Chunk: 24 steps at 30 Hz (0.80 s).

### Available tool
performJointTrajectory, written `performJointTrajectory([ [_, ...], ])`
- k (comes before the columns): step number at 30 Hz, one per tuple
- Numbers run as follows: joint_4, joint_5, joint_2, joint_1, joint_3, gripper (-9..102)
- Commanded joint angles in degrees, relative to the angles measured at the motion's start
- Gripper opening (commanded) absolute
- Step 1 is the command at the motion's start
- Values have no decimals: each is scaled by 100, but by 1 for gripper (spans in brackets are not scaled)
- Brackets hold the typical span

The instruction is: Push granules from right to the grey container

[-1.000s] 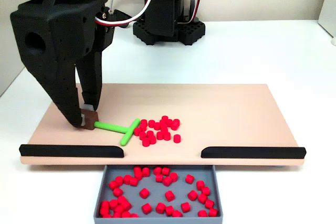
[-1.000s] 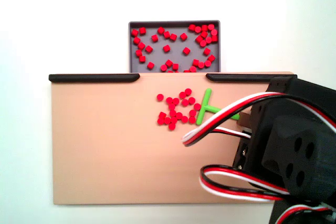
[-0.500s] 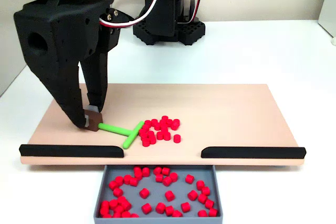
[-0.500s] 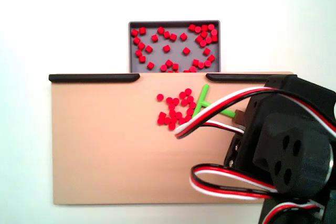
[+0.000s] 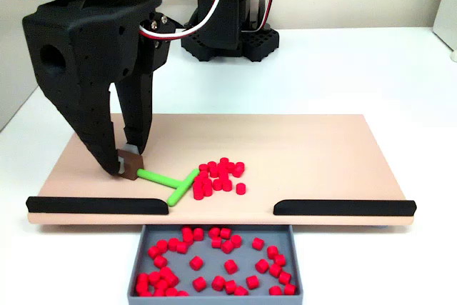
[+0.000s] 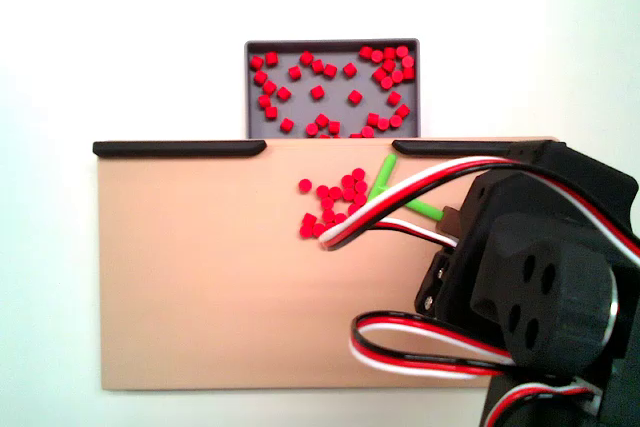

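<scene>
- I am seeing my gripper (image 5: 128, 166) at the left of the beige board (image 5: 314, 151), clamping the brown end block of the green T-shaped stick (image 5: 173, 181).
- The stick's crossbar is now touching the granules (image 5: 218, 177), glossy red rounded cubes bunched mid-board, packed tighter than a second ago as stick and gripper have slid right.
- More are lying scattered in the grey container (image 5: 137, 262) just below the board's gap, between the black strips (image 5: 96, 206).
- In the other fixed view, wires (image 6: 400, 192) are crossing the cluster (image 6: 335, 202).
</scene>
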Motion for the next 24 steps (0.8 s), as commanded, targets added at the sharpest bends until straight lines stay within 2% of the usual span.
performJointTrajectory([
  [1, -18, 141, 185, -62, -141, 0],
  [24, -18, 1257, 229, -255, -141, 0],
])
